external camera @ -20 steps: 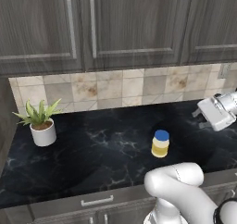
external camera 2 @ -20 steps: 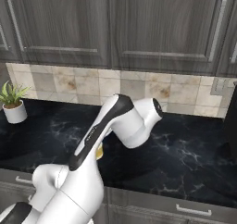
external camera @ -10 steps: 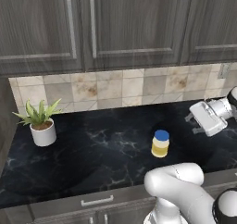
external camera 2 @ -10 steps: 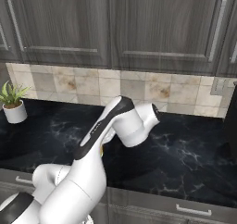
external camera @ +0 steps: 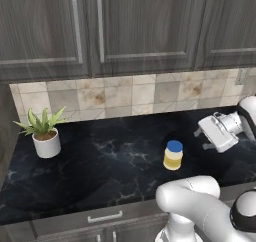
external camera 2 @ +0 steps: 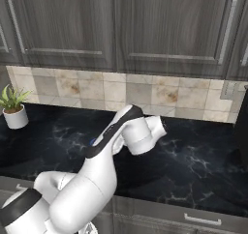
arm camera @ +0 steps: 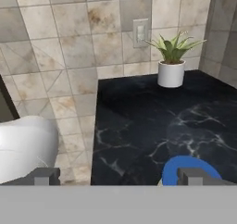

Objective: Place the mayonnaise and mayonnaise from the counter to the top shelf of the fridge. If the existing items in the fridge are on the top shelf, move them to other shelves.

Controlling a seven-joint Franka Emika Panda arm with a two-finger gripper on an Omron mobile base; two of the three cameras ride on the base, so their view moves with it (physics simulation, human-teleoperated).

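Hovering my gripper [external camera: 200, 132] out over the counter [external camera: 100, 161] right now, fingers spread as wide as they go and holding nothing. In the left base view the hand sits to the right of the jar [external camera: 173, 155], a bit higher up and clearly apart from it, with the fingers pointing left toward it. From the hand cam my two fingertips [arm camera: 46, 176] poke up at the bottom edge, well apart, and the jar's blue lid [arm camera: 187, 170] shows just behind the right tip, cut off by the bottom of the picture. So the pale-yellow mayo is standing upright on the black marble top, out in the open, roughly mid-depth between the front edge and the tiled wall [external camera: 130, 93]. In the right base view my own forearm covers most of the jar and I can only catch a sliver of blue beside it, too small to say more. Farther out, a potted plant [external camera: 44, 133] in a white pot sits at the far left end of the counter, close to the tiles, well apart from the jar. Hand cam also picks up a wall outlet [arm camera: 140, 32] on the tiles next to that plant. Dark wood-grain cupboards [external camera: 125, 26] with long metal handles hang above the backsplash.
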